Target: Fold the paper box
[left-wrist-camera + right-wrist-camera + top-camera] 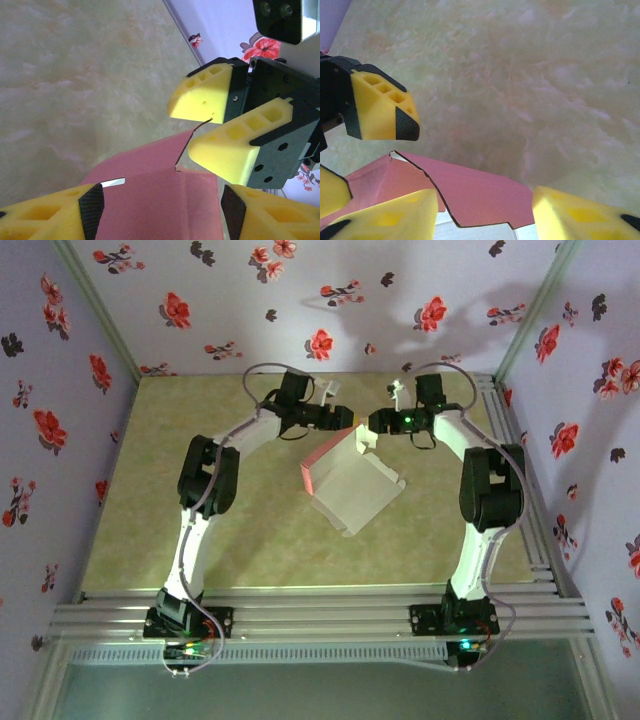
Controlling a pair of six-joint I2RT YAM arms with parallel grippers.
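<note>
From above, the paper box (352,490), a thin cardboard sheet that is whitish-grey with a salmon-pink side, lies in the middle of the greenish-yellow marbled table (240,530). It sits cornerwise, like a diamond. One corner points to the far side and the opposite one points back at the arm bases, so its long way runs far to near. The pink part is along its left edge and stands up a bit. The black left gripper (350,420) and the black right gripper (368,423) meet nose to nose just over the far corner. Their fingers are too small to make out here.

From the left wrist, the pink card lies between the left gripper's two yellow foam fingers (45,215). They stand wide apart and do not squeeze it. The bottom of the picture cuts them off. Across from them, a thin card edge pokes into the gap between the right gripper's yellow fingers (205,95), which do not pinch it.

From the right wrist, a pink flap with a jagged dark edge lies between the right gripper's own spread fingers (390,217). One finger of the left gripper (380,105) hangs just above the flap's left tip. The other is cut off at the left edge.
</note>
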